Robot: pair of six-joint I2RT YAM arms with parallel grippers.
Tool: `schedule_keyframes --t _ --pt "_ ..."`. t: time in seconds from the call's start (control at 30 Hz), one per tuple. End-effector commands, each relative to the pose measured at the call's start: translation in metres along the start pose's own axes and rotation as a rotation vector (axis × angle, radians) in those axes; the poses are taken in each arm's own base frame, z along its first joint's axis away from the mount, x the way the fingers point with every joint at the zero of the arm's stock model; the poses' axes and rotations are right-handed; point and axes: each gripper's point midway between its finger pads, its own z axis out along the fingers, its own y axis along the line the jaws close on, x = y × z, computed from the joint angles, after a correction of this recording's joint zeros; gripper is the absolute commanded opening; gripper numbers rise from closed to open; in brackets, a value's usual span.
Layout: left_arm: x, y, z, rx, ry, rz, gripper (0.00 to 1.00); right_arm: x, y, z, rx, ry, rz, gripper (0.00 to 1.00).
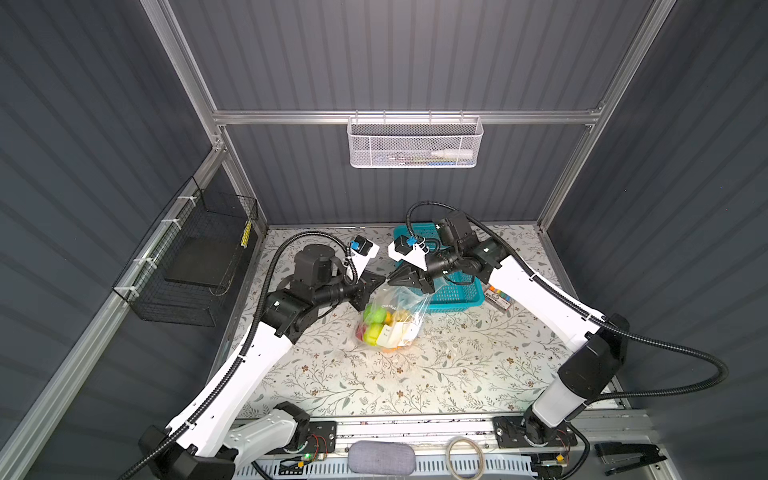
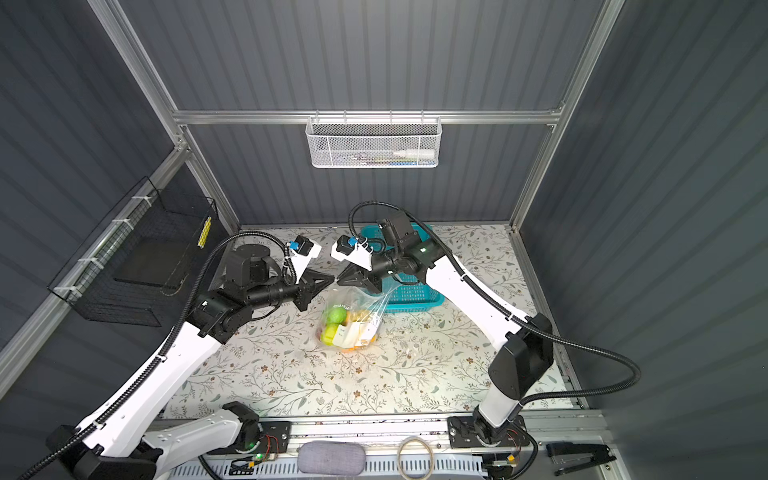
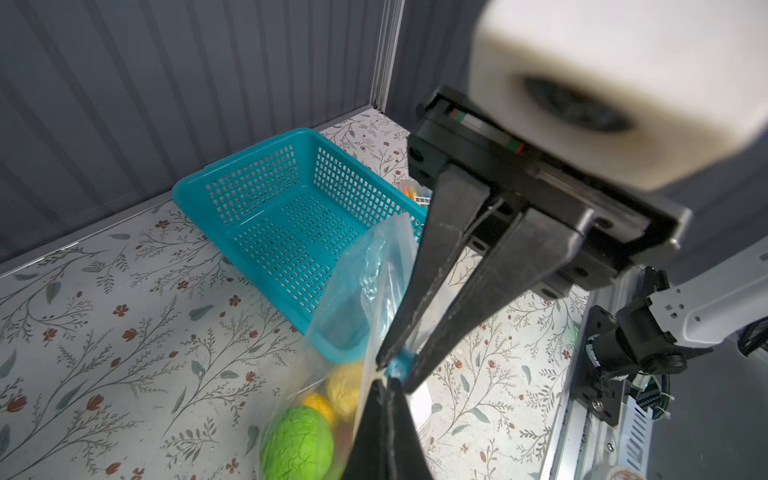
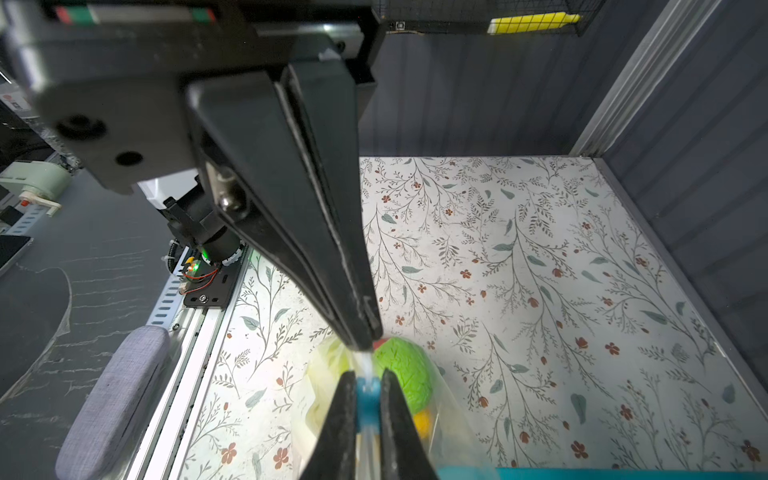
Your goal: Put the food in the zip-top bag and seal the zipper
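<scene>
- In both top views the zip-top bag [image 1: 401, 309] sits just in front of the teal basket [image 1: 459, 293]. Its filled bottom is on the floral table [image 1: 374, 386], and its top edge is drawn up to where the two gripper tips meet. From up there the tips merge into one dark point and the zipper cannot be made out.
- The right wrist view supplies that detail. The right gripper [image 4: 368, 374] is clenched on the light-blue slider [image 4: 368, 401], one finger touching each side of it. The clear zipper strip [image 4: 365, 359] runs from the slider straight into the left gripper [image 4: 365, 334].
- In the same view the left gripper's jaws are pressed flat together, pinching the strip just beside the slider.
- The left wrist view shows the bag's loose clear wall standing against the basket's nearest corner.
- The left wrist view also shows the food [image 3: 345, 386] inside the bag. It includes a green toy fruit [image 3: 297, 444] and lies below both grippers, farther from the basket than they are.
- Only a top view shows the orange-and-black packet [image 1: 498, 297] whole. It lies just beside the basket, on the side away from the bag.
</scene>
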Motion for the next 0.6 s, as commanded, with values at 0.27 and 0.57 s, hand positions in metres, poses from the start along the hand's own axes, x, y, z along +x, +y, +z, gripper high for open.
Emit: schedule_keyframes --t 0.27,0.57 --pt "-0.022 0.016 -0.014 -0.122 -0.085 0.020 0.00 0.034 -0.007 -0.012 0.077 0.094 0.091 0.07" --pt "-0.023 0.024 -0.010 -0.149 -0.070 0.002 0.00 0.042 -0.005 -0.022 0.120 0.081 0.115 0.06"
